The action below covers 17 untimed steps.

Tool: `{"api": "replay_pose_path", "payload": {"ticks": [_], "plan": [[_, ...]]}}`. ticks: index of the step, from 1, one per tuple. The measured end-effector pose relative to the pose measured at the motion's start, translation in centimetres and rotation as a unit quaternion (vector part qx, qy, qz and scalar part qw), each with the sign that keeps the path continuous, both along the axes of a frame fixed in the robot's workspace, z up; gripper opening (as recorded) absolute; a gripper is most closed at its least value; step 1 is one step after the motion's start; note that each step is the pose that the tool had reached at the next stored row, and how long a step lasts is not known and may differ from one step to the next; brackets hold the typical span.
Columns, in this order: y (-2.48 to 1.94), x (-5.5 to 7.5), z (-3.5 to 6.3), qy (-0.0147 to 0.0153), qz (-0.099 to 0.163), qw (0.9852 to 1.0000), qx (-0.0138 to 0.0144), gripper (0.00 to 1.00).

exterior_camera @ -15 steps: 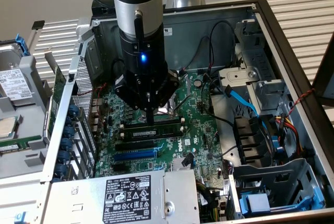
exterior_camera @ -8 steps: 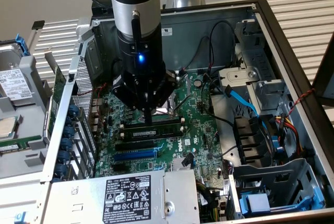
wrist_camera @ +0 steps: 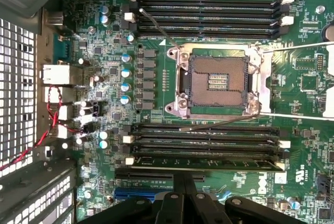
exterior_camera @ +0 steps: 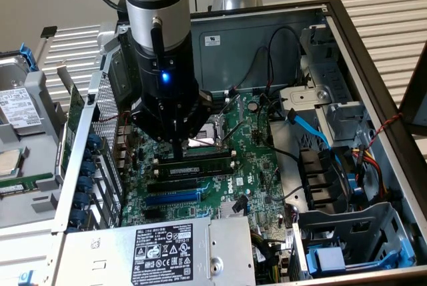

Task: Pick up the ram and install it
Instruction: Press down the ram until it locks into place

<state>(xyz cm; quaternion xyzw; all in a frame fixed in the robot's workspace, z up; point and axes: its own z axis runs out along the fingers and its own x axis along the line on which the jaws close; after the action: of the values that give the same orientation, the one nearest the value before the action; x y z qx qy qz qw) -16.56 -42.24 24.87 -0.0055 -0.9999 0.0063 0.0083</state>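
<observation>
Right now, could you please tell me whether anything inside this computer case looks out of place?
The CPU socket sits empty, contacts bare, its retention levers swung loose over the motherboard. The ram looks straight, not visibly askew.

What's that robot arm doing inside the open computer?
It is working on fitting a memory stick. The gripper is shut and pressed down over the motherboard, right at the ram, a green stick already sitting in one of the long black slots beside the empty processor socket. From the wrist view the closed fingers sit just above that row of slots. Whether the stick is fully clicked in, I cannot tell.
</observation>
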Motion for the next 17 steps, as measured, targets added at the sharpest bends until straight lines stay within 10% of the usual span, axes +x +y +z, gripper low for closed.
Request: {"api": "replay_pose_path", "payload": {"ticks": [10,17], "plan": [[0.0,-0.6,-0.93,0.0001,-0.001,1.0,0.0074,0.11],[0.0,-0.6,-1.58,0.0001,-0.002,1.0,0.0077,0.11]]}}
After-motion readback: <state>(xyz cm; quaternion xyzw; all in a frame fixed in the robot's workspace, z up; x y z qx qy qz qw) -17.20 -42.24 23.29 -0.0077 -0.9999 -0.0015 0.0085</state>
